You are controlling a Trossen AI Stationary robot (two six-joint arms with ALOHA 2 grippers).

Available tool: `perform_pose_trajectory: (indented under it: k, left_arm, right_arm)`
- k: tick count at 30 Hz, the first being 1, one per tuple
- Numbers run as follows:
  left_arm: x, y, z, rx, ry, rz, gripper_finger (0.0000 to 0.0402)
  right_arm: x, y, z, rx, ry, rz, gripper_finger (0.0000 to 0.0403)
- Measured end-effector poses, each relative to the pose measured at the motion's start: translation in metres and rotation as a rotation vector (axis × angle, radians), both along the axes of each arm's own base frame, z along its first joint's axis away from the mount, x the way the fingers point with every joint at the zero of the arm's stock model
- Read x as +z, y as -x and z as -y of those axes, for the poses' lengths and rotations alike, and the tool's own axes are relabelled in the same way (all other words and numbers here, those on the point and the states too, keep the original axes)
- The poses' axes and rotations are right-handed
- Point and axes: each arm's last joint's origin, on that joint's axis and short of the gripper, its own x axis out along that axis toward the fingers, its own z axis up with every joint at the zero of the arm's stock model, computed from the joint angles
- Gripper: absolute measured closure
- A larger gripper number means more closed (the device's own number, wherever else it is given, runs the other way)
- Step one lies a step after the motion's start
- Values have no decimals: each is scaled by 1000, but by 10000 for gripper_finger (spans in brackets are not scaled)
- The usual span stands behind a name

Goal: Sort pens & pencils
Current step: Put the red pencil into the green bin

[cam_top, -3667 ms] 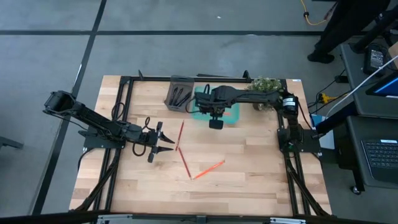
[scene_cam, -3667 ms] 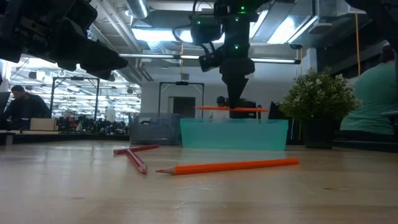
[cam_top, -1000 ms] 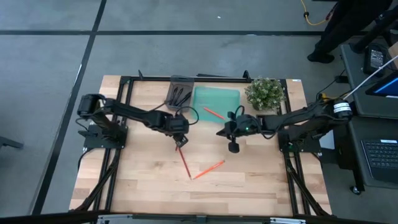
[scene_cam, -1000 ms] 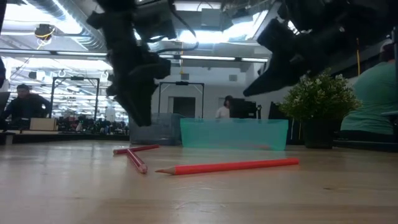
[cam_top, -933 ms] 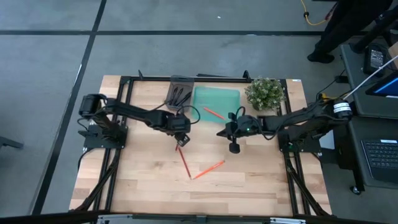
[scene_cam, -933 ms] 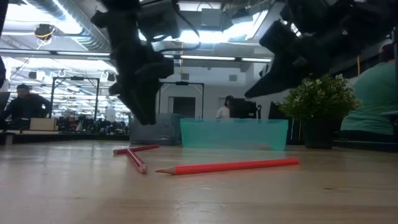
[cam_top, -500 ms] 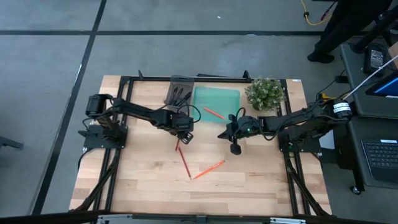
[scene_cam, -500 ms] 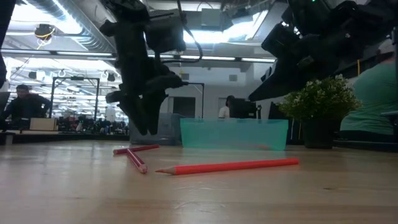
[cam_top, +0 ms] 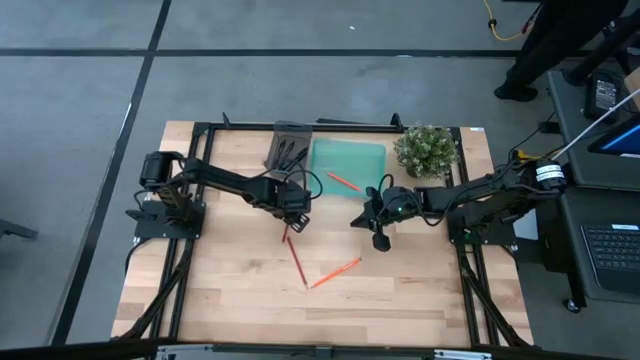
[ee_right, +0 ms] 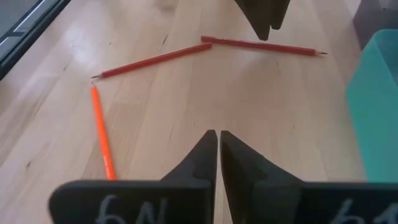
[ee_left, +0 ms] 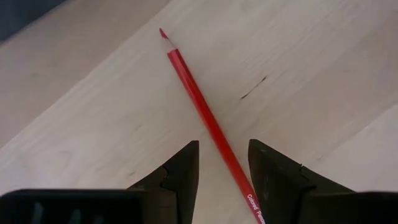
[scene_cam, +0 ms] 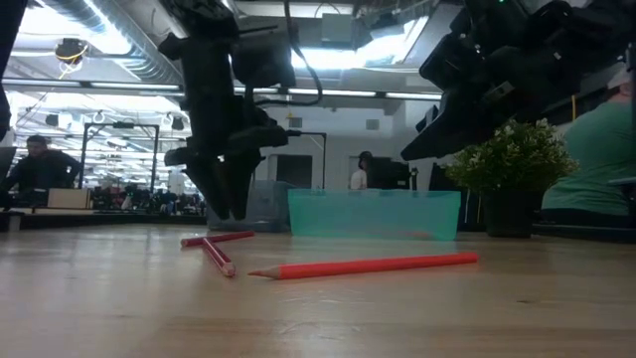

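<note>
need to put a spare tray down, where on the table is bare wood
Bare wood runs along the near edge of the table, below the orange pencil, and across the left side. The middle is crowded: three pencils lie there with the left tool over one. The grey tray, teal tray and plant fill the far edge.

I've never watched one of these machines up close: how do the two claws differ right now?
The left gripper has its fingers spread apart, while the right gripper has its fingers pressed together. The left gripper is low over a red pencil that lies between its fingers on the table; the right gripper hangs over bare wood beside the teal tray with nothing in it. Both are dark two-finger claws, and neither holds anything.
</note>
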Motion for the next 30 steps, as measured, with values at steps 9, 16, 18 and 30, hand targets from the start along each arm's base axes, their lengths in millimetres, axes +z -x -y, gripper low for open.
perform_pose_trajectory:
  k: [9,16,18,30]
  left_arm:
    - [-22,-5,1,2,37,-57,270]
    - [-30,-6,1,35,48,-86,269]
    - [-31,-6,1,40,50,-87,270]
    - [-31,-4,2,46,87,-111,275]
  right_arm:
    - [0,0,0,2,5,-1,380]
    - [-1,0,0,5,6,-5,380]
    - [-1,0,-1,6,5,-5,380]
    - [-1,0,-1,6,5,-7,380]
